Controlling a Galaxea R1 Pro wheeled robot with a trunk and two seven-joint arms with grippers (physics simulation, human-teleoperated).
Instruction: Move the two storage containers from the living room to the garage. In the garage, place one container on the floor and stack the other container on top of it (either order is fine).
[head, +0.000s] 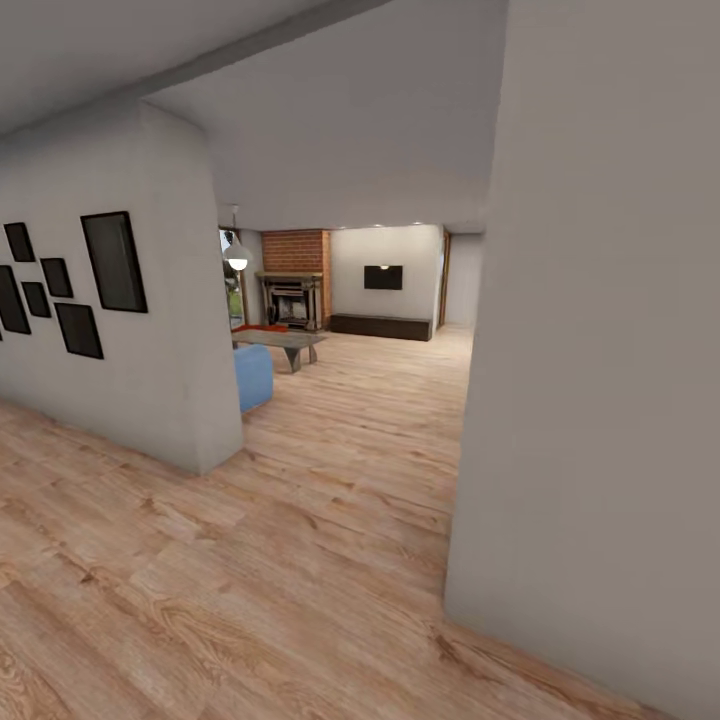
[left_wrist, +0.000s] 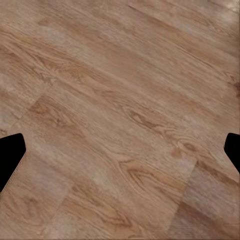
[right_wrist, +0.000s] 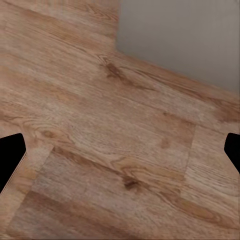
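Down the corridor lies the living room (head: 350, 345), with a dark fireplace (head: 293, 300) against brick and a blue seat (head: 253, 376). A rust-red sliver (head: 262, 327) shows at the low table (head: 287, 344); it looks like one of the storage containers, too small to be sure. The garage and its floor are out of view. My left gripper (left_wrist: 120, 155) hangs open over wood planks, its dark fingertips (left_wrist: 10, 155) far apart with nothing between them. The right gripper (right_wrist: 120, 155) is likewise open above planks near a grey wall base.
A white wall corner (head: 190, 400) with black frames (head: 113, 262) juts in on the left. A grey wall (head: 590, 400) stands close on the right. Between them a plank-floored passage (head: 350, 480) runs on. A dark TV (head: 383, 277) and low cabinet (head: 381, 327) line the far wall.
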